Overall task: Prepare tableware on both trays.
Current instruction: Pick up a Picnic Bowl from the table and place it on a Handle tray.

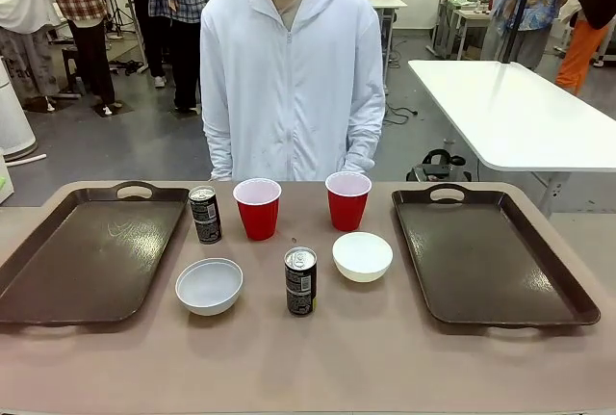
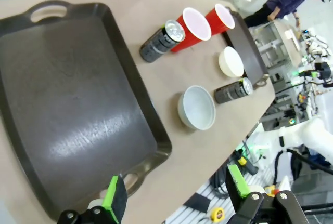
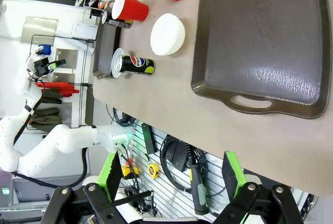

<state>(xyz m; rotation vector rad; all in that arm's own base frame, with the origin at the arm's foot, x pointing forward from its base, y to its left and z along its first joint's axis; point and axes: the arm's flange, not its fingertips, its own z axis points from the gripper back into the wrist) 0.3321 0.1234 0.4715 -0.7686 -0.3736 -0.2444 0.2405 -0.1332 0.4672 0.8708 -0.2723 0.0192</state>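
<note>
Trays [image 1: 91,256] rest on tan table [image 1: 385,357] in busy lab.

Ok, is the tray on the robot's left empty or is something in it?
Empty. The left tray shows a bare glossy floor; the cups, bowls and cans all stand on the table beside it.
</note>
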